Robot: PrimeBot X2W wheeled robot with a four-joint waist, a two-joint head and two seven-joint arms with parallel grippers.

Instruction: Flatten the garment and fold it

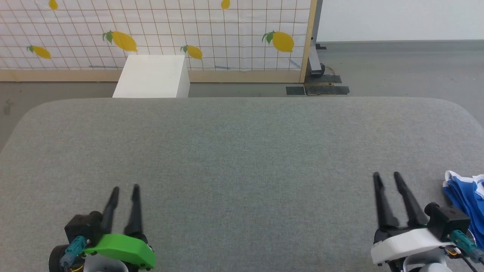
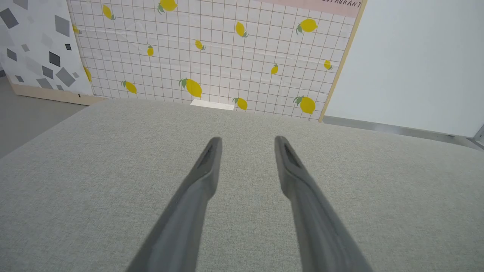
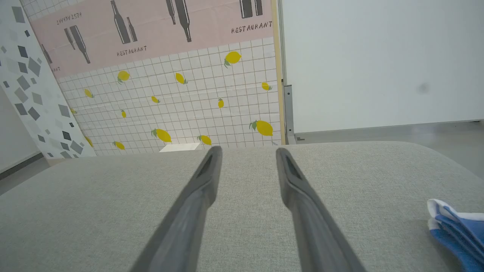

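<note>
The garment is a bunched heap of royal-blue cloth with white trim at the table's right edge, partly cut off by the head view's border; the right wrist view has it at the lower right. My right gripper stands open just left of it, not touching, with nothing between its fingers. Far from the cloth, at the lower left, my left gripper is open and empty above the bare table.
A grey fabric-covered table spreads across the view with rounded far corners. Behind its far edge stand a white box and a lemon-patterned panel on a grey floor.
</note>
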